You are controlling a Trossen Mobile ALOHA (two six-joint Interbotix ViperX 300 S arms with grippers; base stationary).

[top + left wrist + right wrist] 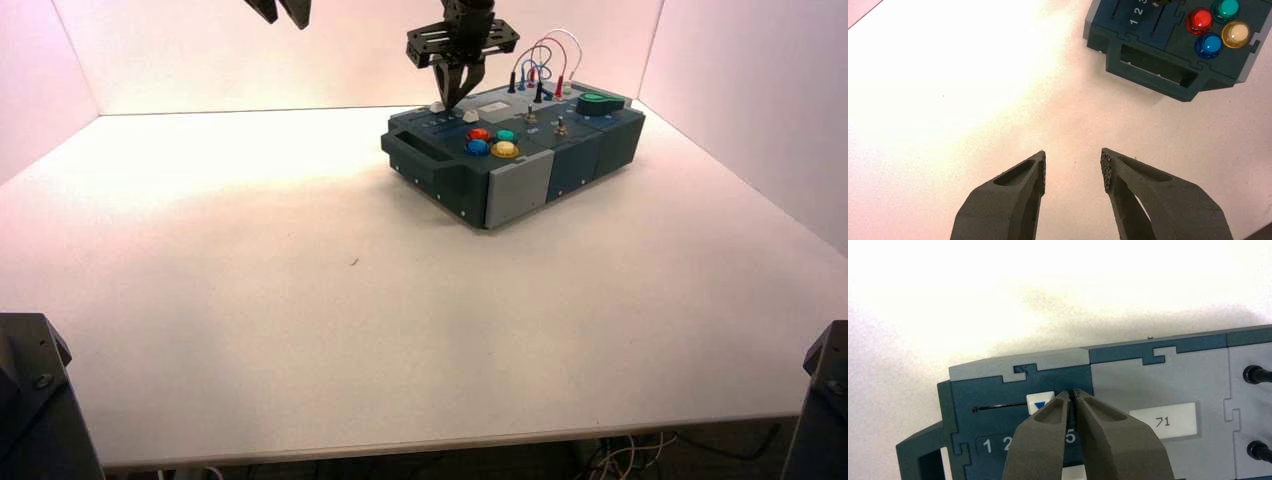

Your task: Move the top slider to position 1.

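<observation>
The top slider (1039,402) is a small white knob with a blue triangle, sitting on a dark slot track. The scale below the track reads 1 and 2 on one side and 5 between the fingers; the digits between are hidden by a finger. My right gripper (1071,392) is shut, with its tips down on the box right beside the knob, on the side toward 5. In the high view the right gripper (454,101) stands over the box's far left corner, next to the slider (437,107). My left gripper (1073,165) hangs open over bare table, away from the box.
The dark blue box (520,185) sits turned at the table's far right. It carries red (1201,20), green (1226,8), yellow (1236,33) and blue (1209,45) buttons, a second white slider knob (470,116), a green knob (595,100) and looped wires (545,60). A small display (1162,421) reads 71.
</observation>
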